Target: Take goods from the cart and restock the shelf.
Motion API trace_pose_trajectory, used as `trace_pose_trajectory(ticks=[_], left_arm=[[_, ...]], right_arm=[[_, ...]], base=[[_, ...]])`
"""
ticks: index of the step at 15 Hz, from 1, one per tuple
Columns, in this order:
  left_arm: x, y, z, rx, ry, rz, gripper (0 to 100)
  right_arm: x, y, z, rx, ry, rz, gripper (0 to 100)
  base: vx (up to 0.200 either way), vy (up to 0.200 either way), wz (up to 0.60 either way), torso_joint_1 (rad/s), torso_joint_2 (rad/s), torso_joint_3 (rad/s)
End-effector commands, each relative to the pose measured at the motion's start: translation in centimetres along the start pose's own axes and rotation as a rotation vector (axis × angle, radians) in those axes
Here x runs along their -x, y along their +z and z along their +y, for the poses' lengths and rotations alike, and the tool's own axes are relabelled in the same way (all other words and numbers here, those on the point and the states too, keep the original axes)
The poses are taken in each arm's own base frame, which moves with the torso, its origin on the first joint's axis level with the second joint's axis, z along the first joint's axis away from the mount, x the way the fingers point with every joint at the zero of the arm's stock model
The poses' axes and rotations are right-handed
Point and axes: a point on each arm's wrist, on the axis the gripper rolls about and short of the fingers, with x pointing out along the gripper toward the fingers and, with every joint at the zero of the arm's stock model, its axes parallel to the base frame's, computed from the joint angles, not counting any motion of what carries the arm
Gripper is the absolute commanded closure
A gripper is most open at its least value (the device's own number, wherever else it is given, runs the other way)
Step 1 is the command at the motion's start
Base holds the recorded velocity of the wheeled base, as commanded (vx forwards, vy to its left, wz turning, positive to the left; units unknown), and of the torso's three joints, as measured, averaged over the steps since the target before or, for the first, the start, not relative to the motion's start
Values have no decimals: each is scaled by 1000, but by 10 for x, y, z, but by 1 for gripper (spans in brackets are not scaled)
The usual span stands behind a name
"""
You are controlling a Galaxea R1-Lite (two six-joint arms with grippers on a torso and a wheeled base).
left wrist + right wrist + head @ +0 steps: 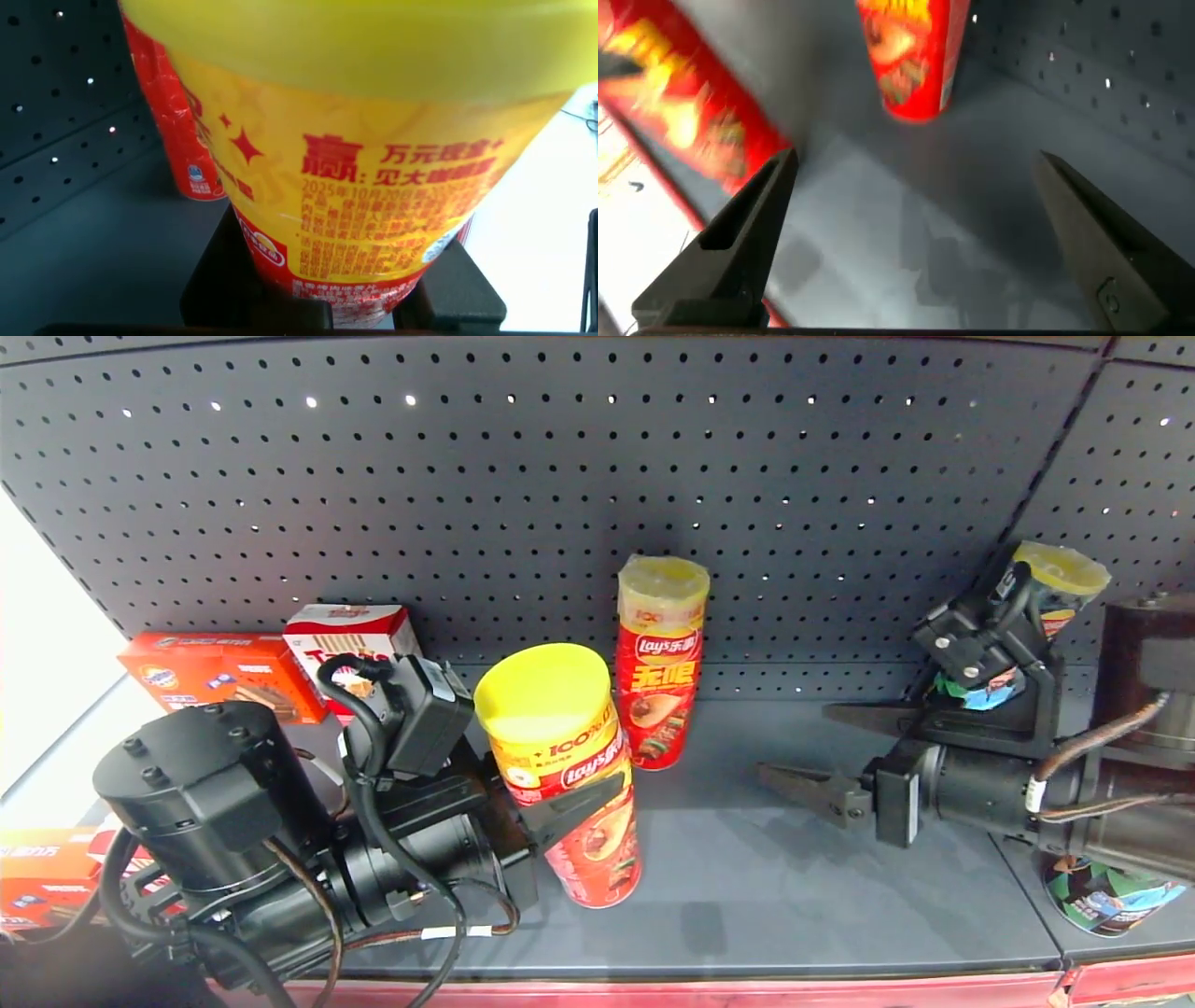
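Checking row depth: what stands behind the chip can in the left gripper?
A second chip can stands upright on the shelf behind the held can, close to the pegboard wall. The held can hides the shelf floor directly behind itself.

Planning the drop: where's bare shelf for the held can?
Bare shelf runs between the held can in the left tool and the open right tool, in front of the upright can. Crowded: boxes far left, cans far right.
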Motion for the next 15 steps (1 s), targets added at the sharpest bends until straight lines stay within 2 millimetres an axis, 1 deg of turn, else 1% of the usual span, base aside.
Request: trace_pose_trajectory(ticks=[1, 2, 3, 4, 5, 6, 8, 9, 10, 13, 15], left_arm=[[0, 0, 0, 1, 0, 2, 100], [0, -1, -1, 1, -2, 3, 100], [0, 0, -1, 0, -3, 0, 100], [-1, 1, 0, -1, -3, -4, 100], [-3, 4, 0, -3, -4, -12, 100], [-3, 4, 0, -3, -9, -12, 100], [-2, 3, 0, -1, -23, -8, 100], [-2, 3, 0, -1, -23, -8, 100], [-3, 5, 1, 7, -28, -14, 100], [0, 9, -1, 28, -35, -28, 100], [0, 10, -1, 28, -58, -34, 100]], right_arm=[[-28, -4, -3, -1, 7, 26, 0], [-35, -3, -1, 2, 19, 25, 0], [-45, -3, -4, 30, 58, 23, 0], [-50, -4, -6, 50, 71, 22, 0], [-61, -5, -13, 79, 85, 4, 0], [-67, -4, -16, 86, 110, -20, 0], [-80, -1, -30, 93, 146, -71, 0], [-83, 0, -32, 97, 158, -85, 0], [-94, 5, -44, 108, 166, -129, 0], [-112, 6, -55, 169, 197, -166, 0], [-121, 3, -57, 190, 236, -168, 0]], base=[[0, 0, 0, 0, 0, 0], [0, 0, 0, 0, 0, 0], [0, 0, 0, 0, 0, 0], [0, 0, 0, 0, 0, 0], [0, 0, 0, 0, 0, 0], [0, 0, 0, 0, 0, 0], [0, 0, 0, 0, 0, 0], [0, 0, 0, 0, 0, 0], [0, 0, 0, 0, 0, 0], [0, 0, 0, 0, 0, 0], [0, 0, 0, 0, 0, 0]])
